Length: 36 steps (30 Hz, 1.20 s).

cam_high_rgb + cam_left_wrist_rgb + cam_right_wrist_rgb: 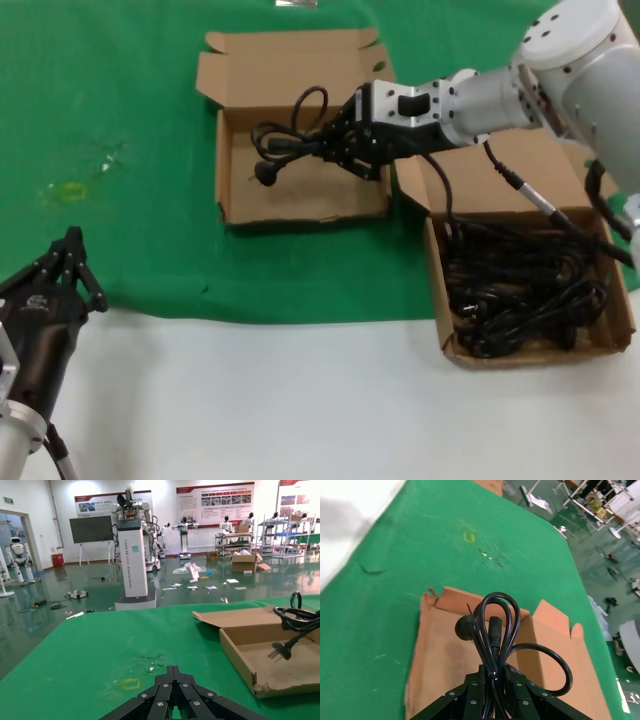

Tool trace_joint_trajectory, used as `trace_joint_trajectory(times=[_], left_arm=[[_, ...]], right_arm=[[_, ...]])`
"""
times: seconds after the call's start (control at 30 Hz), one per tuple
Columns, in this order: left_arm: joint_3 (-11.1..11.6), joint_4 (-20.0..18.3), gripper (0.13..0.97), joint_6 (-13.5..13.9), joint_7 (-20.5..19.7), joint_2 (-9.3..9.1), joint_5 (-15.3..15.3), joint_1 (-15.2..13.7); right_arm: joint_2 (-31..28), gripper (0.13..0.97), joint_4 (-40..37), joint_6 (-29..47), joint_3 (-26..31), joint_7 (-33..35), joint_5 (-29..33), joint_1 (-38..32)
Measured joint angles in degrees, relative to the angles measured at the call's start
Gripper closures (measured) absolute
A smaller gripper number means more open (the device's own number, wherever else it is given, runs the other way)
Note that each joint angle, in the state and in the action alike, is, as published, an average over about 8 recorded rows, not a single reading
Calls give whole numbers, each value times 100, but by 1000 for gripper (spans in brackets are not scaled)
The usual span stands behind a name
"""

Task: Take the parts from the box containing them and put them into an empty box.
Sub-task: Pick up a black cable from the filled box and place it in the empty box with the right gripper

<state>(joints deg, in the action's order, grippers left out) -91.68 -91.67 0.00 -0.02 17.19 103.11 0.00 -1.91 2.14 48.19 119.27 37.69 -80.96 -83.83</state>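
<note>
Above the empty box (pixel 300 195), the right gripper (pixel 335 148) has its jaws clamped on one coiled power cord (pixel 285 140), plug dangling inside the tray. The remaining cords (pixel 520 290) fill the full box (pixel 625 300) beside it. The left gripper (pixel 70 255), jaws closed, idles well apart over the worktop (pixel 300 400).

Bright even overhead light, soft shadows, floor glare, slight blur throughout.

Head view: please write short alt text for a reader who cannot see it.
The right gripper holds a coiled black power cord over the empty box; the other box holds more cords, and the left gripper waits at the table's near-left edge.
</note>
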Motion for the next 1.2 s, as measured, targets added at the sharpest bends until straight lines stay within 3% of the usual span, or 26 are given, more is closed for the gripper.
trace_joint_trajectory(times=[0.43, 1.2], left_arm=[[0, 0, 953, 0, 0, 0, 0, 0], [0, 0, 953, 0, 0, 0, 0, 0]], right_arm=[[177, 883, -44, -778, -84, 469, -462, 278], [191, 866, 164, -1195, 1405, 1042, -2421, 608]])
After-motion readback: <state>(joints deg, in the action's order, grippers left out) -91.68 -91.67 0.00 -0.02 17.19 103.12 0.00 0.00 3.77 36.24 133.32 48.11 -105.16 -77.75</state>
